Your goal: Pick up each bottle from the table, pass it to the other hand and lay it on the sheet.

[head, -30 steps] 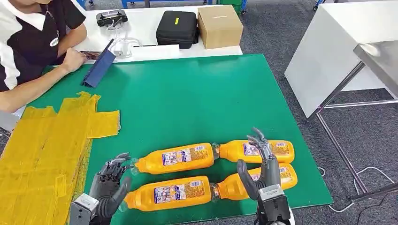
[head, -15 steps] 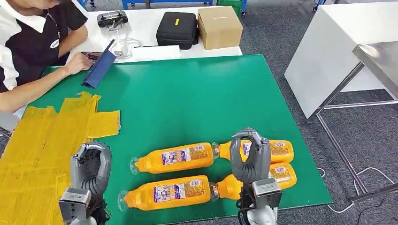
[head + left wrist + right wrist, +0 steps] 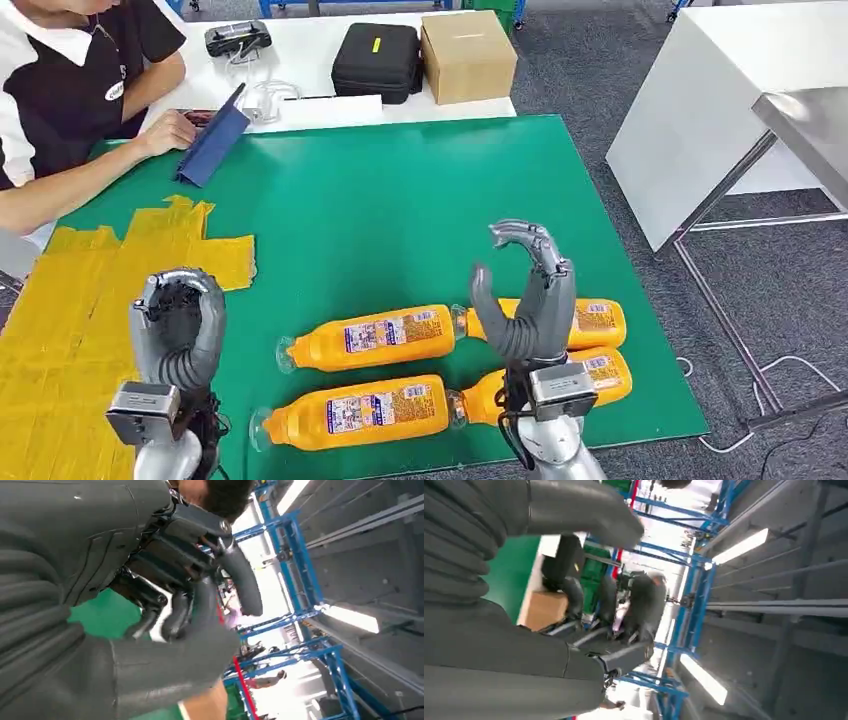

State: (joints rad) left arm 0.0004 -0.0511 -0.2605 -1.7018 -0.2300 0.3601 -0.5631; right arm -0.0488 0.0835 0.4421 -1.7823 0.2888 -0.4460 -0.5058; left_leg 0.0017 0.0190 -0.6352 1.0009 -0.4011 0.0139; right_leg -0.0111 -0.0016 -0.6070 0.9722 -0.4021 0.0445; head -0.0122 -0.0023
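Four orange bottles lying flat in two rows by the near edge of the green counter [image 3: 400, 200], caps pointing left: far-left bottle [image 3: 372, 338], near-left bottle [image 3: 355, 410], far-right bottle [image 3: 590, 322] and near-right bottle [image 3: 600, 370], the right pair partly hidden behind the right hand. None lifted, none yet on the yellow sheet [image 3: 90, 300] at the counter's left edge. Right hand [image 3: 525, 300] raised upright above the right pair, fingers [image 3: 520, 238] curved but apart from the thumb, grasping nothing. Left hand [image 3: 180, 325] raised over the sheet's near part, fingers [image 3: 190, 290] curled inward, clenched on nothing. Person [image 3: 70, 90] seated at the far-left corner beside a blue tablet cover [image 3: 212, 145]; black case [image 3: 377, 60] and cardboard box [image 3: 467, 55] on the white table beyond. Step in hand, judged: first pick-up. Recommended: lower right hand over the far-right bottle's label section, wrap around the body, lift level clear of its neighbours, release left fingers before the hand-over.
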